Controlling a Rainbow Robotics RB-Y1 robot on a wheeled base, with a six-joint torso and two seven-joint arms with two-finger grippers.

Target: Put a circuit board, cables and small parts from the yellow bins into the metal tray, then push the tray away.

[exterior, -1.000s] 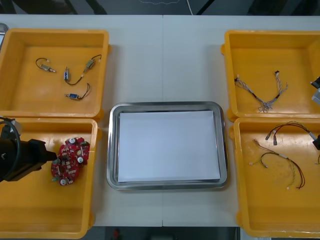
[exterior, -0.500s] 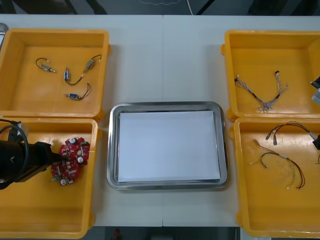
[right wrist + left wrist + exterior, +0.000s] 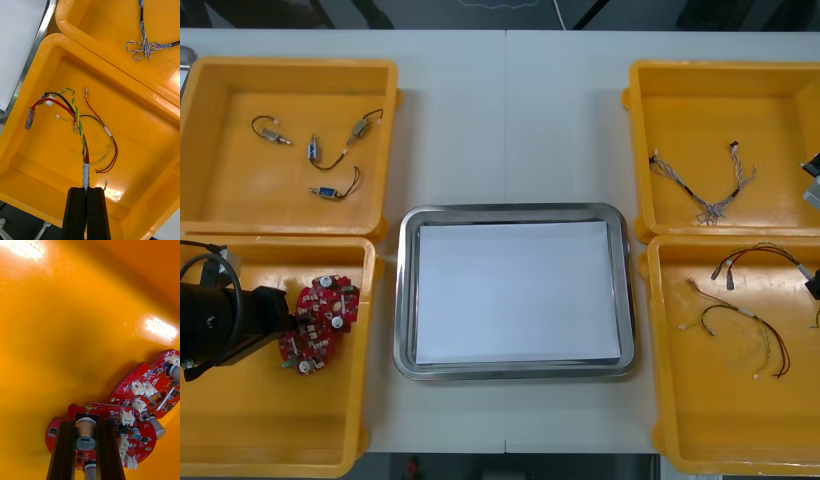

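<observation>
Left claw (image 3: 85,423) is at work low in the near left yellow bin (image 3: 240,440). Its fingers are clenched on a silver cylinder (image 3: 85,433) that stands up from a round red circuit board (image 3: 108,414). That board lies on the bin floor. A second board (image 3: 148,380) lies against its far edge; I cannot tell which of the two is on top where they meet.

The step in hand looks like parting this one board from the other inside the bin, ahead of any move to the metal tray (image 3: 515,215), which sits in the middle of the table (image 3: 510,120) with its white inside bare. The grip is on a round component and not on the board's rim, so the board could swing or twist about the cylinder. A slow, straight rise would suit it, with the wrist kept level. Watch the neighbouring board: if it rides up with the first, pause low over the bin so it drops back inside. Lower until the board rests flat on the bin floor, then release.

Right claw (image 3: 86,189) hangs over the near right bin (image 3: 45,161), pinched together, with the sleeved end of the red and yellow cable (image 3: 80,131) running in between its fingers. It can wait there, apart from the tray, until the board is down.
</observation>
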